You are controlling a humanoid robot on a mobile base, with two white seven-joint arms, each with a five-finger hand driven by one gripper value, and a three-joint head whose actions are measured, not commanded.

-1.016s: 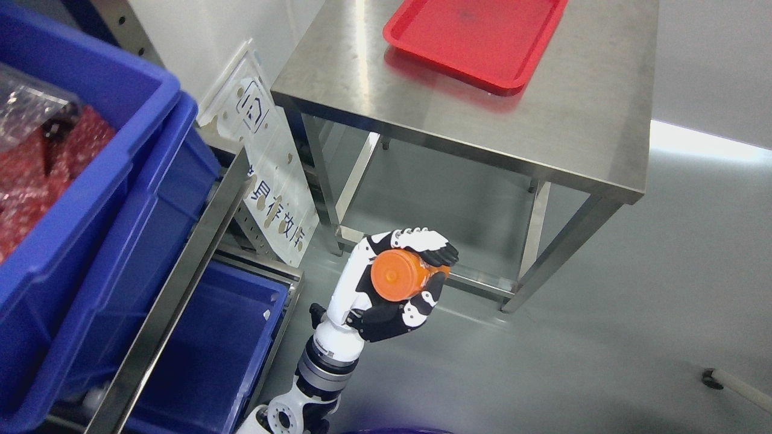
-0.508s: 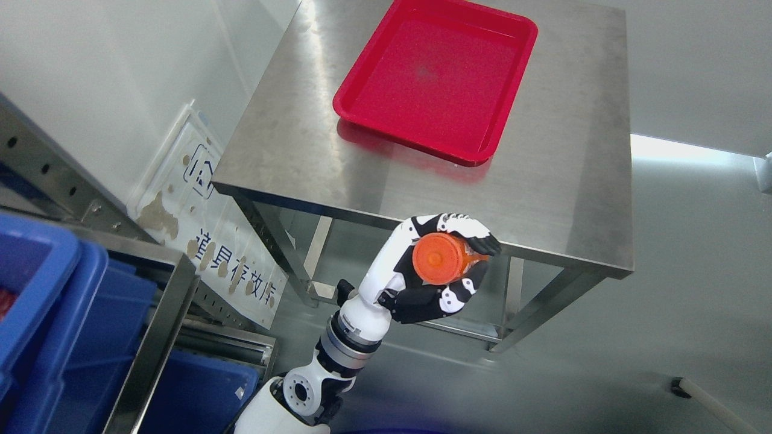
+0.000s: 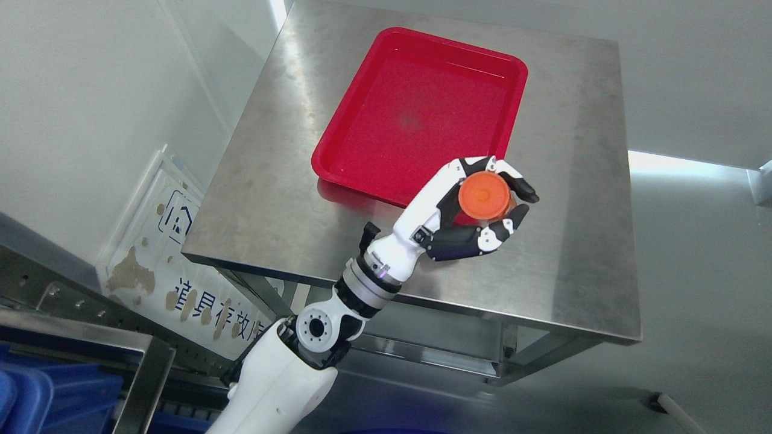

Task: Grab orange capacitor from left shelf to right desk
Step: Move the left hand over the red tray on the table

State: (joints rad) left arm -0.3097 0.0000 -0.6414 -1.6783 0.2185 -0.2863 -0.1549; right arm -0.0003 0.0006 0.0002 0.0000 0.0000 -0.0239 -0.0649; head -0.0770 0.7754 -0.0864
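You have the round orange capacitor [image 3: 484, 195] clasped in the white-and-black left hand [image 3: 476, 208], fingers curled around it, flat end facing the camera. It sits right of centre in the frame, over the near right corner of the red plastic tray [image 3: 416, 114] on the brushed steel desk [image 3: 579, 199]. The pickup looks done; by my reading only lowering and letting go remain. The right arm is out of view.
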